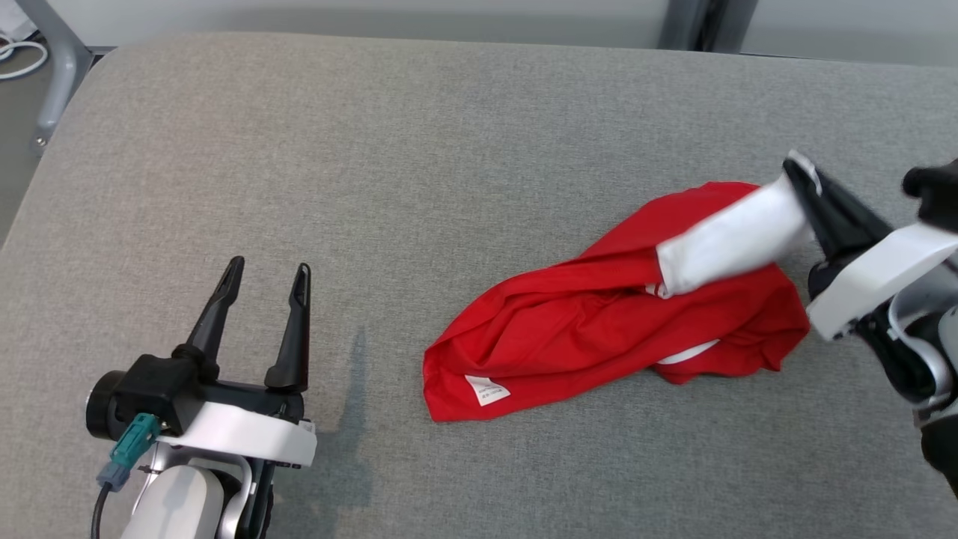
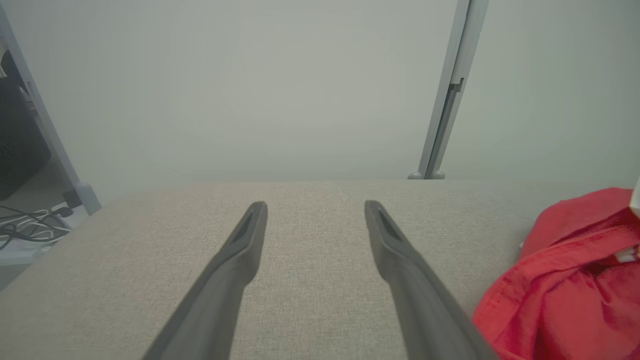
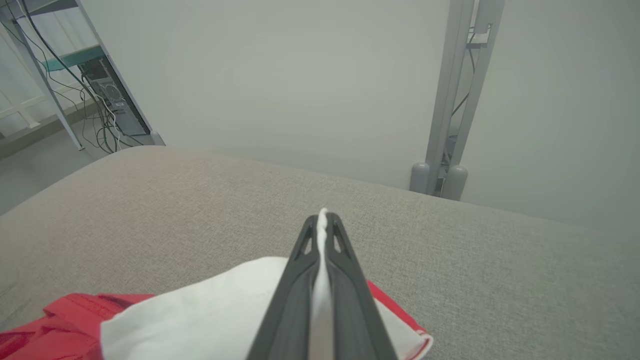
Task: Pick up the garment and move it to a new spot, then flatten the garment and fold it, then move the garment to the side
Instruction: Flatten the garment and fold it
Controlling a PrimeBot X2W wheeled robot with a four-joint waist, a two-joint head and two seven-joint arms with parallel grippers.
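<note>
Red garment (image 1: 591,329) slants from lower middle up to the right | right jaws pinch its white sleeve (image 1: 726,239) | left jaws wide open, well apart, lower left

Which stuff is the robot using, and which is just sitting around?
For the job: crumpled red cloth garment with a white sleeve; right gripper, shut on that sleeve; open left gripper; grey fabric-covered table.
Just lying about: grey metal post; tangled floor cables; dark computer tower.
</note>
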